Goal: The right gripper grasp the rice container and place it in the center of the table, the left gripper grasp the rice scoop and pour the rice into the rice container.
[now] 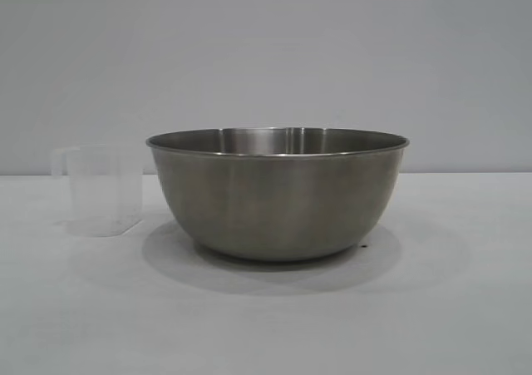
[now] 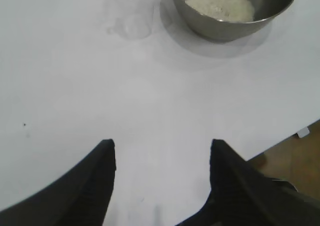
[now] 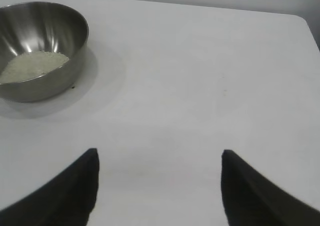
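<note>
Left gripper [image 2: 161, 178] hangs over bare table [image 2: 75, 85], fingers spread and holding nothing; right gripper [image 3: 159, 183] is likewise splayed and empty, well apart from the bowl [image 1: 278, 196]. The bowl sits mid-table, brushed steel with a thin rim, and the rice [image 2: 220, 4] lies as a pale heap on its floor. The scoop [image 1: 101, 190], clear plastic, stands upright just beside it, seemingly empty. Little seems left to spoil; a careless sweep could tip the light scoop.
</note>
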`<action>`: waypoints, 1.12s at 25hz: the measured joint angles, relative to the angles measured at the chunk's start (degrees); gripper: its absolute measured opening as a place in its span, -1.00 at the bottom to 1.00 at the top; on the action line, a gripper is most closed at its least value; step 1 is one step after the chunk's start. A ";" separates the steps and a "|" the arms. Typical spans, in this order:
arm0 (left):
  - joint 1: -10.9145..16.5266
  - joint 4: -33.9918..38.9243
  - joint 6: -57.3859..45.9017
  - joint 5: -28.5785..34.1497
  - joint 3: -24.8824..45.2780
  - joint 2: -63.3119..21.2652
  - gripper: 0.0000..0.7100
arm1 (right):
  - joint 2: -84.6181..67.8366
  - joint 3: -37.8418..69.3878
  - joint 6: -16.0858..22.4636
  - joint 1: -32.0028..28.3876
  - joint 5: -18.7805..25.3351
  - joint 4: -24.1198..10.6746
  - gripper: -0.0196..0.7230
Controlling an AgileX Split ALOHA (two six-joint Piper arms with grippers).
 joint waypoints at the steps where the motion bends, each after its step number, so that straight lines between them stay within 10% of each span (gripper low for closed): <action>1: 0.00 0.00 0.00 -0.12 0.90 -0.69 -0.01 | 0.00 0.00 0.00 0.00 0.00 0.00 0.24; 28: 1.33 0.50 0.09 -0.59 1.75 -2.48 -0.01 | 0.00 0.00 0.00 0.00 0.00 0.00 0.24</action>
